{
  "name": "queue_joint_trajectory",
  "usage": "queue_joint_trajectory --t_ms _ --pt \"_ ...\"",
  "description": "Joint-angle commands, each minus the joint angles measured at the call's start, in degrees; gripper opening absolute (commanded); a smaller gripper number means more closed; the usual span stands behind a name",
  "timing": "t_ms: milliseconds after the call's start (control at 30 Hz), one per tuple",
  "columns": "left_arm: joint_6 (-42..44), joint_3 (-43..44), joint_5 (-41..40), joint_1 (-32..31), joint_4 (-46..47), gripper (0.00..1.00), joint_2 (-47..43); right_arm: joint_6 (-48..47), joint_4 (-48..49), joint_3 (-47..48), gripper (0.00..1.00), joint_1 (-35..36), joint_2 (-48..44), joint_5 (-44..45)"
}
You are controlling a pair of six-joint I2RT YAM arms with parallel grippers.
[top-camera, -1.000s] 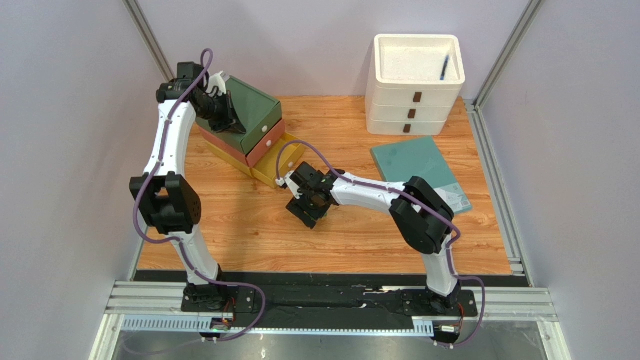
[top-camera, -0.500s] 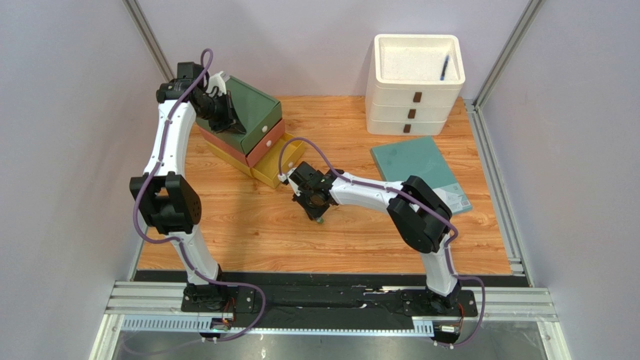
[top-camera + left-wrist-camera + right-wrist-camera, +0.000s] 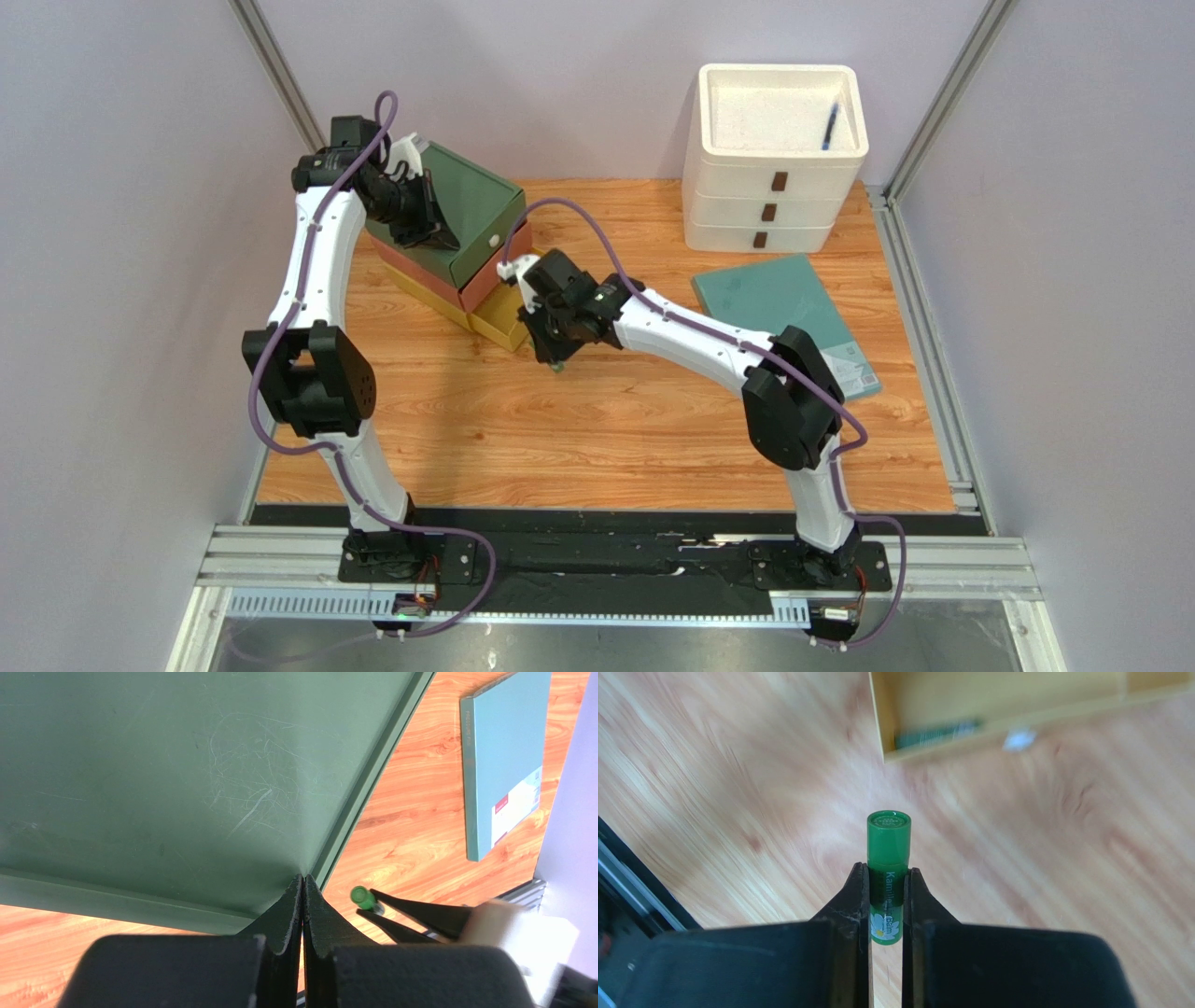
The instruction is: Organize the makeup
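Note:
My right gripper (image 3: 887, 875) is shut on a bright green tube (image 3: 888, 847) with a daisy label, held above the wooden table. Its cap points at the open yellow drawer (image 3: 990, 707), which lies just beyond. From above, the right gripper (image 3: 558, 350) hangs beside the yellow drawer (image 3: 498, 325), the lowest of a stack. In the left wrist view the green tube (image 3: 363, 897) shows between the right gripper's fingers (image 3: 421, 913). My left gripper (image 3: 302, 879) is shut and empty, its tips on the dark green top box (image 3: 175, 777) of the stack. From above, the left gripper (image 3: 418, 221) rests there.
A white drawer unit (image 3: 776, 182) stands at the back right with a blue pen (image 3: 831, 126) in its top tray. A teal flat book (image 3: 786, 315) lies right of centre. Something dark green (image 3: 938, 733) lies inside the yellow drawer. The drawer's white knob (image 3: 1018, 739) sits by it.
My right gripper closed on the green tube, then carried it up and left towards the open yellow drawer. The left arm stayed put.

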Motion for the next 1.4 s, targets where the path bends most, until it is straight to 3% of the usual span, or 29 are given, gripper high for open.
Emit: queue_joint_trajectory --t_ms 0,167,333,367,400,467,500,600,733,867,933,967,1100,1367 --pt "4.24 -3.13 -7.48 0.03 -8.99 0.00 4.65 5.14 2.80 9.54 0.00 -2.02 3.89 -3.01" --pt "4.24 -2.87 -7.48 0.03 -9.17 0.00 4.65 11.45 2.80 20.45 0.00 -3.60 12.32 -3.80" --pt "4.15 -2.34 -7.31 0.03 -9.52 0.00 4.91 15.16 0.96 27.74 0.02 -4.13 17.61 0.93" --pt "4.15 -2.08 -7.22 0.03 -9.69 0.00 5.00 15.25 0.87 28.19 0.08 -4.13 18.05 1.29" --pt "4.15 -1.99 -7.13 -0.06 -9.78 0.00 5.00 15.34 1.04 28.46 0.26 -4.22 18.40 1.47" --pt "4.15 -1.72 -7.31 -0.06 -9.87 0.00 5.09 15.60 1.92 28.46 0.44 -4.40 18.14 1.12" --pt "4.06 -1.72 -7.39 0.03 -9.87 0.00 5.09 15.51 2.18 28.02 0.58 -4.49 18.05 0.94" --pt "4.06 -1.55 -7.31 -0.06 -9.87 0.00 5.09 15.77 3.15 26.62 0.72 -4.57 16.83 0.77" --pt "4.15 -1.63 -7.31 -0.06 -9.87 0.00 5.17 18.13 7.00 21.09 0.75 -5.27 12.10 0.94" --pt "4.15 -1.72 -7.31 0.03 -9.87 0.00 5.17 23.85 11.31 12.74 0.67 -7.38 7.70 -0.54" --pt "4.24 -1.64 -7.31 0.03 -9.95 0.00 5.26 28.23 14.29 7.40 0.37 -9.31 6.11 -2.04" --pt "4.15 -1.72 -7.31 0.03 -9.96 0.00 5.17 29.82 15.53 5.71 0.02 -9.93 5.06 -4.40" --pt "4.24 -1.63 -7.31 0.03 -9.87 0.00 5.26 35.02 20.37 -0.45 0.00 -12.92 5.39 -10.30" --pt "4.32 -1.90 -7.22 -0.06 -9.96 0.00 5.00 39.94 18.09 1.47 0.00 -14.33 12.60 -15.48"
